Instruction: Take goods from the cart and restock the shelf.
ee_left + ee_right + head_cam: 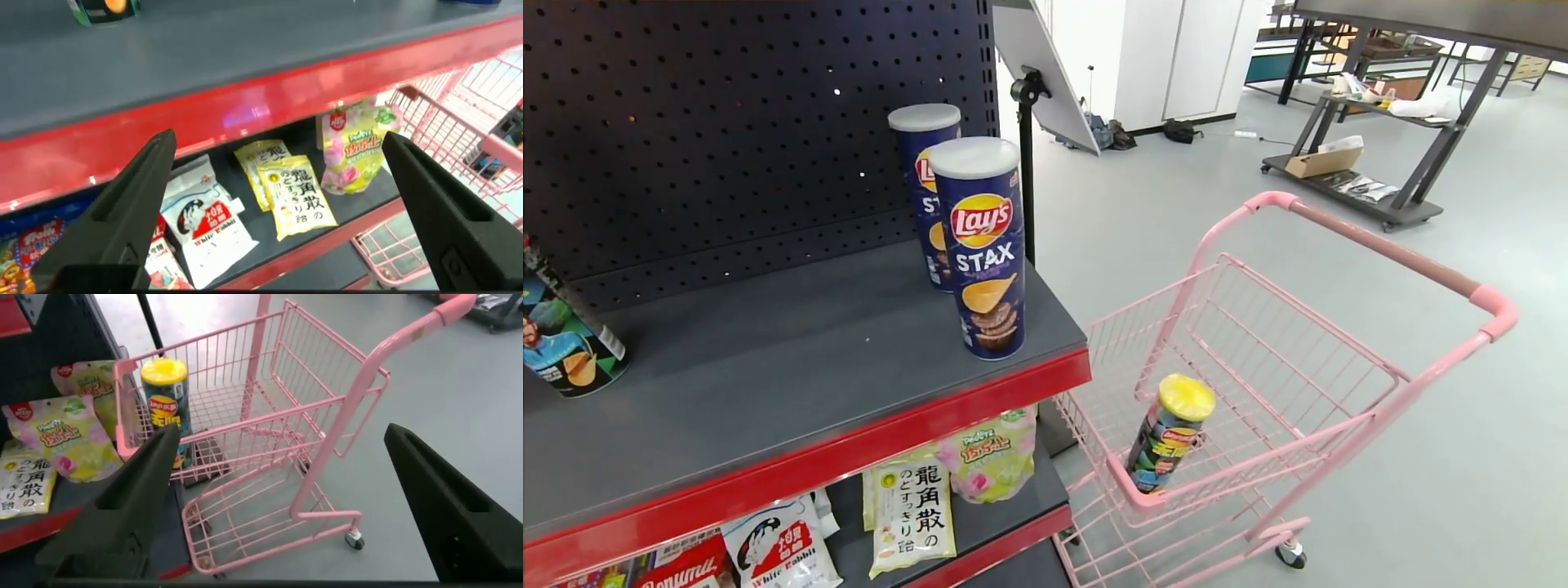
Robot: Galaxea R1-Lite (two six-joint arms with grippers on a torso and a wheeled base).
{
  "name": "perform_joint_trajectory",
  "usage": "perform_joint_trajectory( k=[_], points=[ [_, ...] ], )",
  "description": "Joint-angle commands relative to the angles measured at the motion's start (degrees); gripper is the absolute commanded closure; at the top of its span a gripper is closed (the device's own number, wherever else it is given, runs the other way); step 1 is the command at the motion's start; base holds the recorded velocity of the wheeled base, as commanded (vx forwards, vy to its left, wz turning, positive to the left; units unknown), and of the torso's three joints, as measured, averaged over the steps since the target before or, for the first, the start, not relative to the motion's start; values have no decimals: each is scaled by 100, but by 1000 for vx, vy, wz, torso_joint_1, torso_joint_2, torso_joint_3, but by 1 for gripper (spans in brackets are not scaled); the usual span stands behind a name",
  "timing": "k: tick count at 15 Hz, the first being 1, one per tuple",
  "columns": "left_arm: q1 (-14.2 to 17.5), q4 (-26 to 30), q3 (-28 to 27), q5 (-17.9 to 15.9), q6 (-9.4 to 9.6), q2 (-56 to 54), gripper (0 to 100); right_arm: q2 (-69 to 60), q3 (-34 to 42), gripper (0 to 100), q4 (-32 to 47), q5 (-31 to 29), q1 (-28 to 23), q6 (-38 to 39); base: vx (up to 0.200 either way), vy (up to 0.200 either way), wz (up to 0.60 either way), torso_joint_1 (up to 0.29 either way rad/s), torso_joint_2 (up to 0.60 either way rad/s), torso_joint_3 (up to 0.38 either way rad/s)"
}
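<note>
Nearest you, the left gripper [278,135]: its two black fingers stand wide apart with nothing between them, facing the red front edge of the grey metal shelf [245,49]. The right gripper [282,429] is likewise spread and empty. Ahead of it and lower down stands the yellow-lidded printed chip can [165,396], in the corner of the pink wire cart [417,328] nearest the shelf, well apart from both fingers.

Hazards, as judged from here:
- The can sits tight against the wire walls, so a finger coming down beside it may snag the mesh or tip the can over.
- The cart rolls on wheels, and a push could shift it.
- The front tall blue chip can with a white lid [982,245] stands just beside the shelf's edge (a second one behind it). A careless placement could knock it off.

Views compared: the head view gives you the shelf's top deck and the free space on it. The left wrist view gives the yellow printed packets [298,200] on the tier below that gripper. The right wrist view adds the cart's lower rack and a wheel.
</note>
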Motion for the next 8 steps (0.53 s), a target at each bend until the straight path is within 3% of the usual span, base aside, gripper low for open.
perform_joint_trajectory(
  k=[1,8],
  points=[
    [-5,2,1,0,-2,8,0,6,0,0,-3,2,1,2,0,0,0,-144,398,251],
    [-5,2,1,0,-2,-1,0,6,0,0,-3,2,1,-15,0,0,0,-170,514,339]
  ],
)
